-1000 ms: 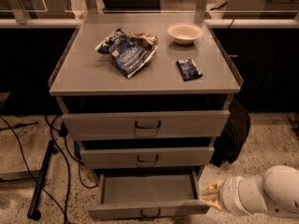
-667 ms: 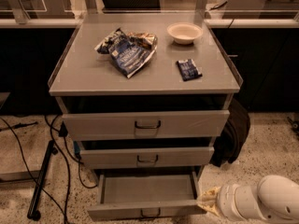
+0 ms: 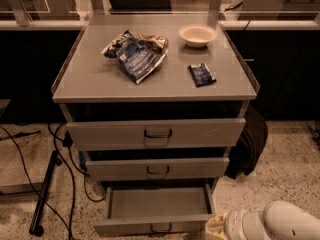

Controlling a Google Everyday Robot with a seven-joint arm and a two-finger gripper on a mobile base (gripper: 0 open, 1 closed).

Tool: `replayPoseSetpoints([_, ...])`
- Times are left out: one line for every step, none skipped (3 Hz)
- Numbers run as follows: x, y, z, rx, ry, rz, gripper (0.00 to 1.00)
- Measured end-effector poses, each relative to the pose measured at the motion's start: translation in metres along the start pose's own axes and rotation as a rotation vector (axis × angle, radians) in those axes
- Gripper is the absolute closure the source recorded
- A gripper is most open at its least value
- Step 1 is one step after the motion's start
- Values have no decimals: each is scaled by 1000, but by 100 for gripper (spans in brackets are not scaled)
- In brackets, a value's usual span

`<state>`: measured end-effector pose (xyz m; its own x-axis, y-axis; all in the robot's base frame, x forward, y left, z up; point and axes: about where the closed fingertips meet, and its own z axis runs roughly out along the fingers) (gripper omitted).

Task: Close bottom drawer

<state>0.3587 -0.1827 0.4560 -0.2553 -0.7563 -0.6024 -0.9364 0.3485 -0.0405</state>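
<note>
The bottom drawer (image 3: 155, 226) is pulled out at the foot of the grey cabinet. Its shallow empty tray (image 3: 157, 203) shows, with a slim front panel and a small dark loop handle (image 3: 161, 229). My gripper (image 3: 216, 227) is at the bottom right, right beside the drawer's front right corner, at the end of my white arm (image 3: 282, 224). Whether it touches the panel I cannot tell.
Above are the mid-sized drawer front (image 3: 157, 168) and the tall drawer front (image 3: 156, 133), both slightly out. On the cabinet top lie a chip bag (image 3: 137, 54), a white bowl (image 3: 197, 35) and a small blue packet (image 3: 202, 75). A black bag (image 3: 248, 144) stands right; cables and a black pole (image 3: 45, 194) are left.
My arm and gripper have dropped lower and shifted a little left, closer to the drawer's front right corner. The drawer stands as far out as before.
</note>
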Motion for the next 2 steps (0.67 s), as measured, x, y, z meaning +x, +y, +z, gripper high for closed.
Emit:
replayPoseSetpoints([16,-1,11,35,-12,12,100])
replayPoseSetpoints([48,0,38,61,-32,31,100])
